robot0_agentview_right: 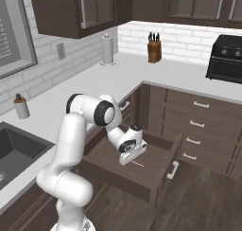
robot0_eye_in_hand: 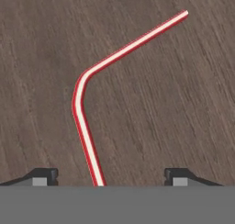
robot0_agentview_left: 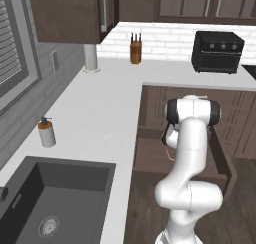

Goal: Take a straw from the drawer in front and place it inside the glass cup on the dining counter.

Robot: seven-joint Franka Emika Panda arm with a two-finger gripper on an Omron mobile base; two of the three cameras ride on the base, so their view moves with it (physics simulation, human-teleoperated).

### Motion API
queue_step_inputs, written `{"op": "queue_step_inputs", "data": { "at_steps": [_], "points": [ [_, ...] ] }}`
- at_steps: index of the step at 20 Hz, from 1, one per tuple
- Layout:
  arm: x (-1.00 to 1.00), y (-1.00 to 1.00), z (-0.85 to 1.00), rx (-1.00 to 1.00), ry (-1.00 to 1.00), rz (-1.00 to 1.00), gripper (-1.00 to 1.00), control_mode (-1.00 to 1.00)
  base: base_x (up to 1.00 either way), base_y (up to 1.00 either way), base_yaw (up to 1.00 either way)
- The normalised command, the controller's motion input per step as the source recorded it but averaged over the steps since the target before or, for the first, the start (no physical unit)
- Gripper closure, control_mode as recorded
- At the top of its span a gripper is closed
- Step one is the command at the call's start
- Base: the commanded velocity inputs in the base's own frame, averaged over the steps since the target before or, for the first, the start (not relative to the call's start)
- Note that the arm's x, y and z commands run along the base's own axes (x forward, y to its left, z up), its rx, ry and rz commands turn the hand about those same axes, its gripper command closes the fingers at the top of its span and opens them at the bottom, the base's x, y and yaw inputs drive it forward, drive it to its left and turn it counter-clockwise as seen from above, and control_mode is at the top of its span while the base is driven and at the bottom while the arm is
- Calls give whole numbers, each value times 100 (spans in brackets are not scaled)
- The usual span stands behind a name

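Item: thin red-pink bent straw [robot0_eye_in_hand: 82, 103], flat on the dark brown wooden drawer [robot0_agentview_right: 156, 178] floor. My two-finger gripper [robot0_eye_in_hand: 110, 177] hangs above it, jaws wide, nothing held.

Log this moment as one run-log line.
phase: reaching for straw | gripper: open, over open drawer | straw: flat on drawer floor, between the fingertips, not gripped | cup: not reached
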Motion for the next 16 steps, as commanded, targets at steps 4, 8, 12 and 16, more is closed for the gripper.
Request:
{"op": "queue_step_inputs", "data": {
  "at_steps": [4,8,12,16],
  "points": [
    [17,0,-35,0,8,0,-100,-100,0,0,0],
    [0,0,-56,0,0,0,-100,-100,0,0,0],
    [0,0,-60,0,0,0,-100,-100,0,0,0],
    [0,5,-64,0,-3,0,-100,-100,0,0,0]
  ]
}}
